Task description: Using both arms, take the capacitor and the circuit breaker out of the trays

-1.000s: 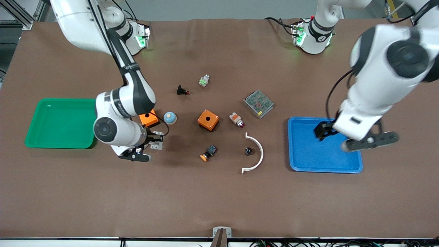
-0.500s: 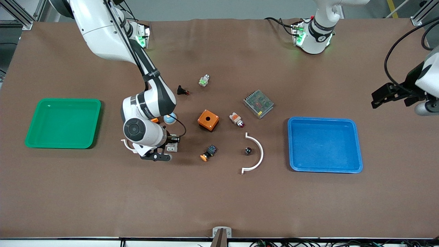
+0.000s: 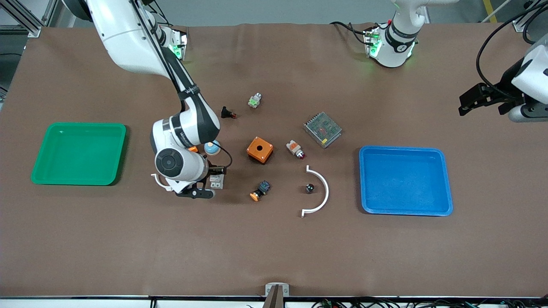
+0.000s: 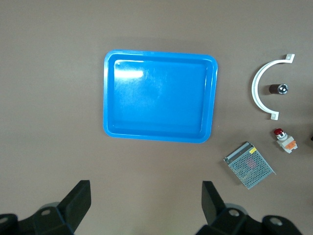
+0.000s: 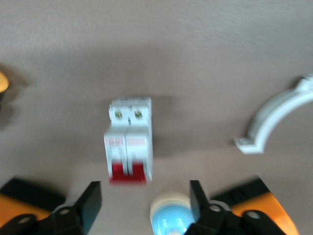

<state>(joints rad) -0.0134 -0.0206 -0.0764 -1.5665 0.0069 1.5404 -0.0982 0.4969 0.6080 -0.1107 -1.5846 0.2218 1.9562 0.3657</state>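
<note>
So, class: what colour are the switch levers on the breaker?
Red, on a light-grey body: the breaker shows best in the right wrist view.

White arm shells, black joints, black cables, green base lights, black tools.

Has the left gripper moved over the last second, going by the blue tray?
Yes. The left gripper, open, was over the blue tray a second ago; now it hangs past the tray's edge, toward the left arm's end of the table.
</note>
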